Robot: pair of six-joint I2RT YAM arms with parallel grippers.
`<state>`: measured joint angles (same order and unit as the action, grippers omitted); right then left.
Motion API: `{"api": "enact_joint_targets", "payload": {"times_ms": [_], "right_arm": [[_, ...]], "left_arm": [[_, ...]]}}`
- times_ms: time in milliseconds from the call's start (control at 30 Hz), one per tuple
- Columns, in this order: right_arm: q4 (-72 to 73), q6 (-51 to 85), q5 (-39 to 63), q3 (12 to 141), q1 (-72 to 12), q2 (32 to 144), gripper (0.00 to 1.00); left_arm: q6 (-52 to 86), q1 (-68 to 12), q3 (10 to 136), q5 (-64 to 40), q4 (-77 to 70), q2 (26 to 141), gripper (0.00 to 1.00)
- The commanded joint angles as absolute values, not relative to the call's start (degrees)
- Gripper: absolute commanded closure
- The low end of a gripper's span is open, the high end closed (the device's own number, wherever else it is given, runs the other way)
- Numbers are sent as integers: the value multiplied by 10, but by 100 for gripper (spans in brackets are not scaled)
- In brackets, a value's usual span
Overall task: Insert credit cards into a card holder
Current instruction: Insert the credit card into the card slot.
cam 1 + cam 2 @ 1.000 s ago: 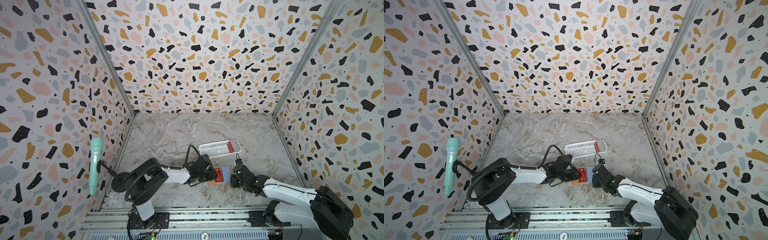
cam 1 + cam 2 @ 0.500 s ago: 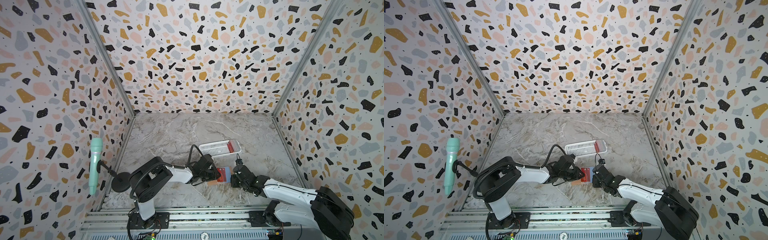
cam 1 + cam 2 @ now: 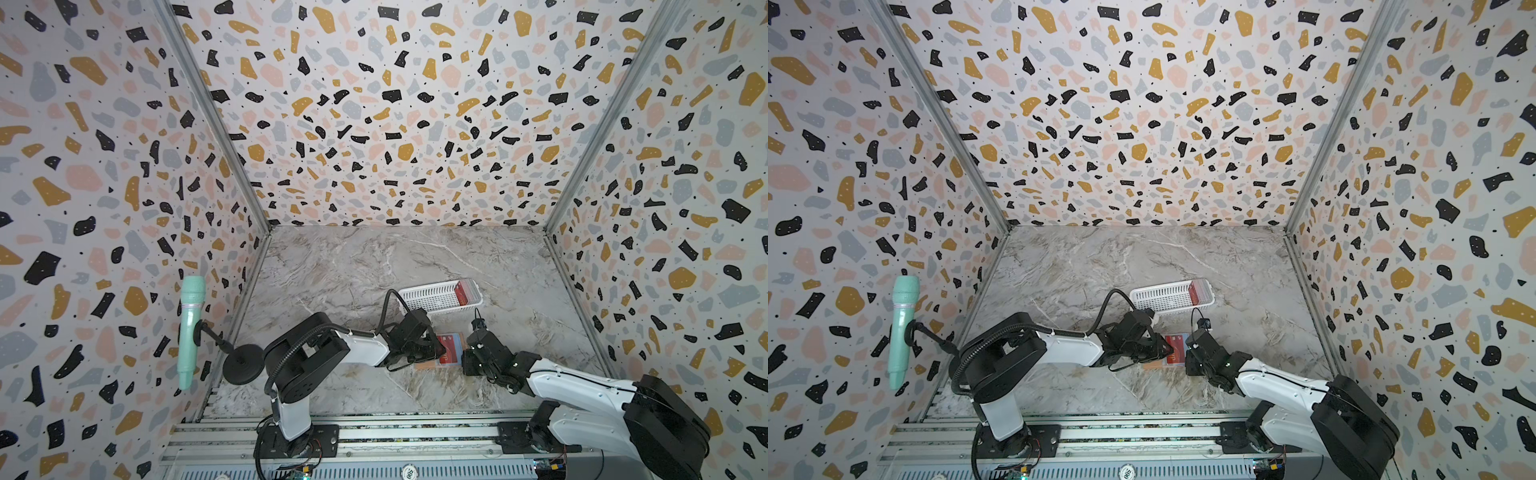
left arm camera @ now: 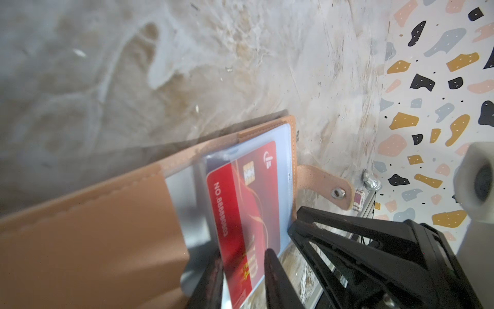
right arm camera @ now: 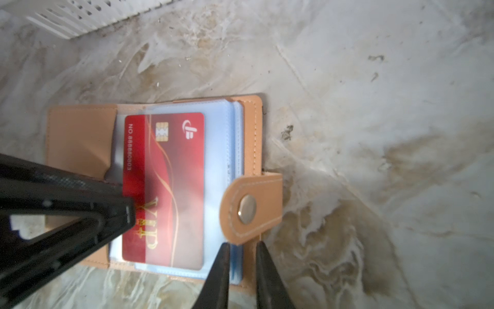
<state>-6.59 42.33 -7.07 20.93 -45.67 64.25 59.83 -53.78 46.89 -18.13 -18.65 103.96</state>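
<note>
Left end effector part open at the edge of one credit card (image 5: 163, 187); right end effector (image 5: 243, 248) clamps one card holder (image 5: 80, 133).

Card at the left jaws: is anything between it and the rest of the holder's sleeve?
Nothing visible. The card is mostly under the clear sleeve already, and the pocket ahead looks empty. The snap tab sticks up and out from the holder's far edge, outside the pocket.
</note>
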Motion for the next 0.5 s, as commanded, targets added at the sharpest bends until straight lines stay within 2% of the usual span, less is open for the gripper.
{"api": "enact_joint_targets", "payload": {"times_ms": [0, 467], "right_arm": [[-78, 422, -44, 197, -461, 624, 80], [-57, 423, -14, 186, -446, 596, 80]], "left_arm": [[605, -545, 484, -193, -207, 1048, 72], [612, -555, 489, -211, -227, 1056, 74]]}}
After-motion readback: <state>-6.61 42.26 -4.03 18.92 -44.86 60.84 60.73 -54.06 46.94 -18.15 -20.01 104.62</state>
